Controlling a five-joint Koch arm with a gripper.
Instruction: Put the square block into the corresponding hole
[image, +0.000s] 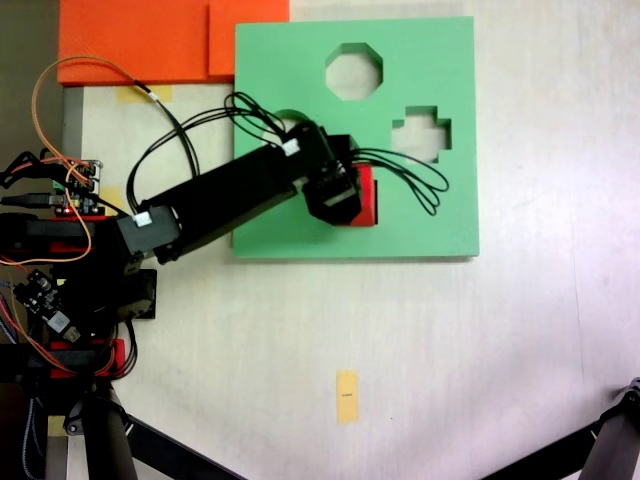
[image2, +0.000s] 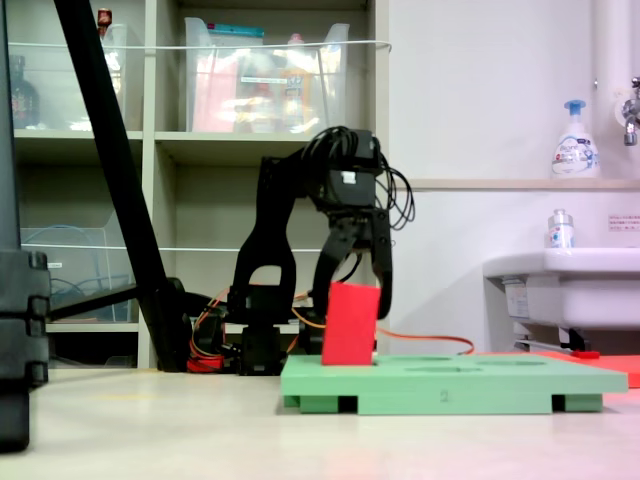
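Green board (image2: 450, 385) up front, gripper (image2: 357, 290) pinching the square block (image2: 350, 325), tilted over the corresponding hole (image: 375, 224); that tilt could jam a corner.

On the surface (image: 420, 330) lies the board (image: 300, 60). The square block (image2: 350, 322) stands tilted on the board's lower middle in the top-down fixed view, partly under the pincer (image2: 356, 290), whose fingers straddle it (actual contact cannot be told). The octagonal cutout (image: 354, 71) lies above the block, the cross-shaped cutout (image: 421, 134) to its upper right.
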